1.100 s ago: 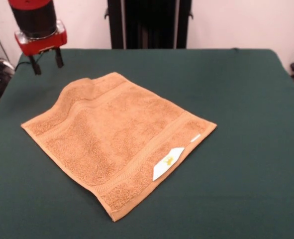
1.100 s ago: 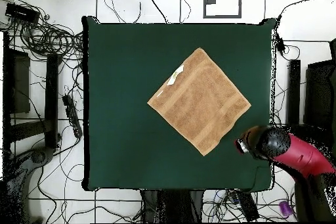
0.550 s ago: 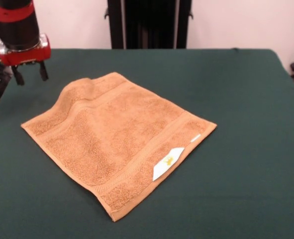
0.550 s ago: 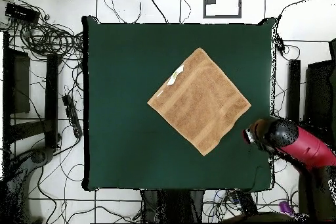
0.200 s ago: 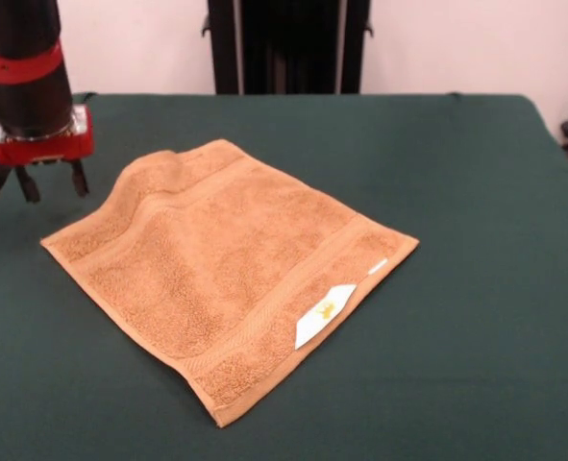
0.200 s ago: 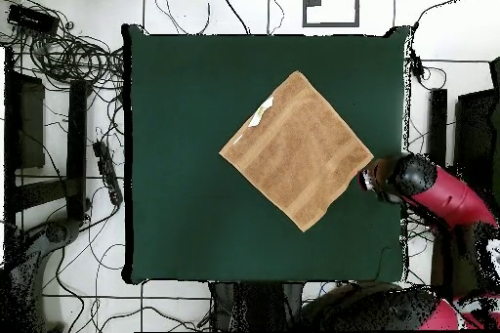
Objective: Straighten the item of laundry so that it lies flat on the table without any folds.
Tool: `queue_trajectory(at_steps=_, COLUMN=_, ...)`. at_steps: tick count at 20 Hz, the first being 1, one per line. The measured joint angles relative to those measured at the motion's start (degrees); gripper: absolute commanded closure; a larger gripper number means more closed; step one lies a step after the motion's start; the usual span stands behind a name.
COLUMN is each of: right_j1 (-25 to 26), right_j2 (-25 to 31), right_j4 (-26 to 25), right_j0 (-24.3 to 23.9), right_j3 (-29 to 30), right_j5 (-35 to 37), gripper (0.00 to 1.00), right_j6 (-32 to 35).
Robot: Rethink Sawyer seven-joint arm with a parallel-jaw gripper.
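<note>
Towel [image 5: 228,271] lies spread mid-bench [image 5: 476,192], one corner slightly humped. Claw [image 5: 49,182] hovers by that corner, fingers apart, gripping nothing.

Orange-tan towel [image 6: 296,150] diamond-wise on green table [image 6: 176,104], tool [image 6: 367,179] just beside.

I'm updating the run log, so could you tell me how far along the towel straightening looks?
Mostly done: the towel lies spread out on the table, label facing up. Nothing is in hand; the tool hangs open beside the towel's corner, touching nothing. Left: a slight raised ripple near that corner could still be smoothed.
</note>
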Motion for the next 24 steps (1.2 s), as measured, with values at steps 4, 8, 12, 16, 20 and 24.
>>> queue_trajectory(at_steps=4, right_j1=1.1, right_j2=-1.0, right_j4=1.21, right_j0=1.15, right_j3=-1.61, right_j5=0.61, gripper=0.0, right_j6=2.04)
queue_trajectory(at_steps=8, right_j1=1.48, right_j2=-1.72, right_j4=2.7, right_j0=1.43, right_j3=-2.08, right_j5=0.7, gripper=0.0, right_j6=3.79)
queue_trajectory(at_steps=12, right_j1=1.63, right_j2=-1.93, right_j4=3.97, right_j0=1.42, right_j3=-2.09, right_j5=0.68, gripper=0.0, right_j6=5.09)
queue_trajectory(at_steps=16, right_j1=1.69, right_j2=-1.94, right_j4=4.59, right_j0=1.42, right_j3=-2.09, right_j5=0.55, gripper=0.0, right_j6=6.26)
queue_trajectory(at_steps=20, right_j1=1.72, right_j2=-1.96, right_j4=5.03, right_j0=1.44, right_j3=-2.04, right_j5=0.11, gripper=0.0, right_j6=7.25)
queue_trajectory(at_steps=24, right_j1=1.72, right_j2=-2.31, right_j4=5.07, right_j0=1.8, right_j3=-2.04, right_j5=0.09, gripper=0.0, right_j6=8.09)
